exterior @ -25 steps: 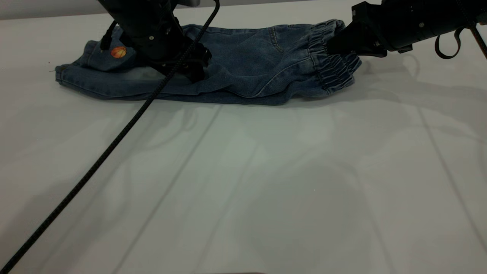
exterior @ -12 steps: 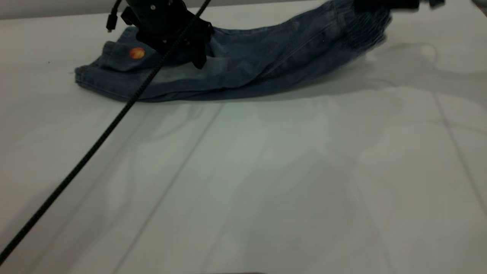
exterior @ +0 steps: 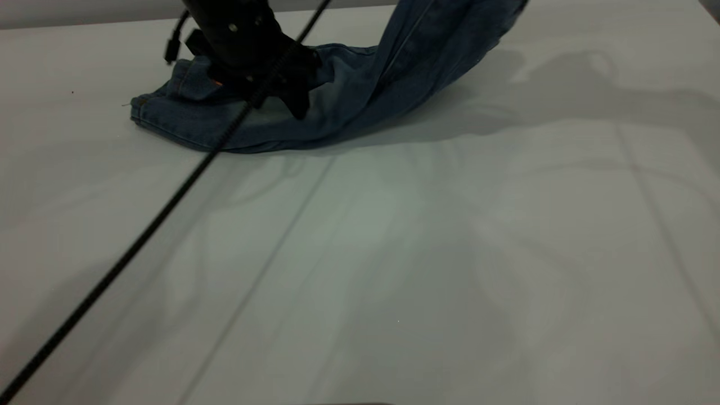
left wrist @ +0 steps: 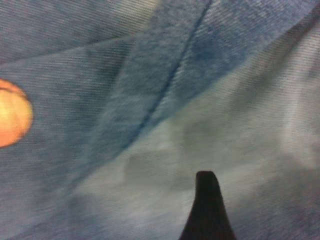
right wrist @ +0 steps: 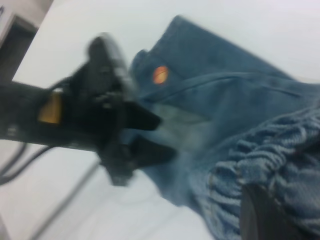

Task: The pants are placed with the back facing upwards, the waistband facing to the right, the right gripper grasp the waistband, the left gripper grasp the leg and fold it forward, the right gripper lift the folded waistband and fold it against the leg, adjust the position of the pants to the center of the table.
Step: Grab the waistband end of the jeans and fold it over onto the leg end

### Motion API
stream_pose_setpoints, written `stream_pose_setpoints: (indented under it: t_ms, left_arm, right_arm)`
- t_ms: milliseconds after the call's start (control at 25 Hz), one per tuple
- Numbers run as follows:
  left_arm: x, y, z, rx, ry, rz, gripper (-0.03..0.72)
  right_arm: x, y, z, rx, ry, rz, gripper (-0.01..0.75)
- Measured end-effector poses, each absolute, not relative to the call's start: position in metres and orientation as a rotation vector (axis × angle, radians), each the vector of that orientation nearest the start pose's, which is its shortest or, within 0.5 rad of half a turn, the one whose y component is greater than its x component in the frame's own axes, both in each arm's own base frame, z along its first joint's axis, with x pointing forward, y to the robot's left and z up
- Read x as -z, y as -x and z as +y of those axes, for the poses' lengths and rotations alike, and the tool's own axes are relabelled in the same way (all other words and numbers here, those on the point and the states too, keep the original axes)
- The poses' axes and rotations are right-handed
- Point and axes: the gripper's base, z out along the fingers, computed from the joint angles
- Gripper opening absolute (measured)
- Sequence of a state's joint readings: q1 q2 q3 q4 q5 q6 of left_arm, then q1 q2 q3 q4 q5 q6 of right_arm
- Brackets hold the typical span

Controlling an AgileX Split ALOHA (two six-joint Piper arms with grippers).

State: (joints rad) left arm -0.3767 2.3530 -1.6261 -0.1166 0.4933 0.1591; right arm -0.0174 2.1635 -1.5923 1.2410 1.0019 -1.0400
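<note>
You've got the faded blue denim pants (exterior: pixel 349 107) at the far edge of the plain white surface (exterior: pixel 394 253), already folded lengthwise. Second fold underway: the gathered waistband (right wrist: pixel 270 170) is lifted off the surface, clenched in the right claw (right wrist: pixel 262 215). The black wedge-fingered left claw (exterior: pixel 281 93) presses on the printed leg (exterior: pixel 197 109) near the orange basketball (right wrist: pixel 160 74); can't tell its grip. Left: lay waistband over leg, then center the pants.
</note>
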Motion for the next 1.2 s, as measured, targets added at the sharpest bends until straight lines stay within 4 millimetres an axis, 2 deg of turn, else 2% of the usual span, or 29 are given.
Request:
stream_pose_setpoints:
  t_ms: [120, 240, 360, 480, 680, 840, 1040, 1200]
  left_arm:
    - [-0.071, -0.437, -0.196, 0.187, -0.632, 2.649, 0.489]
    - [-0.074, -0.435, -0.208, 0.197, -0.662, 2.631, 0.489]
    - [-0.083, -0.437, -0.213, 0.201, -0.683, 2.648, 0.489]
    - [-0.101, -0.446, -0.209, 0.155, -0.733, 2.682, 0.489]
    - [-0.128, -0.465, -0.178, -0.038, -0.798, 2.725, 0.489]
    - [-0.134, -0.478, -0.145, -0.148, -0.766, 2.727, 0.489]
    - [-0.117, -0.487, -0.112, -0.180, -0.693, 2.780, 0.489]
    - [-0.092, -0.491, -0.104, -0.189, -0.687, 2.799, 0.489]
  right_arm:
    - [-0.196, -0.454, 0.082, -1.118, 0.429, 2.275, 0.050]
    - [-0.197, -0.454, 0.089, -1.112, 0.443, 2.271, 0.050]
    - [-0.197, -0.454, 0.089, -1.105, 0.446, 2.271, 0.050]
    - [-0.197, -0.455, 0.089, -1.100, 0.448, 2.273, 0.050]
    - [-0.197, -0.454, 0.091, -1.095, 0.456, 2.274, 0.050]
    - [-0.196, -0.453, 0.101, -1.091, 0.478, 2.275, 0.050]
    - [-0.196, -0.450, 0.117, -1.095, 0.514, 2.275, 0.050]
    - [-0.196, -0.449, 0.123, -1.097, 0.528, 2.274, 0.050]
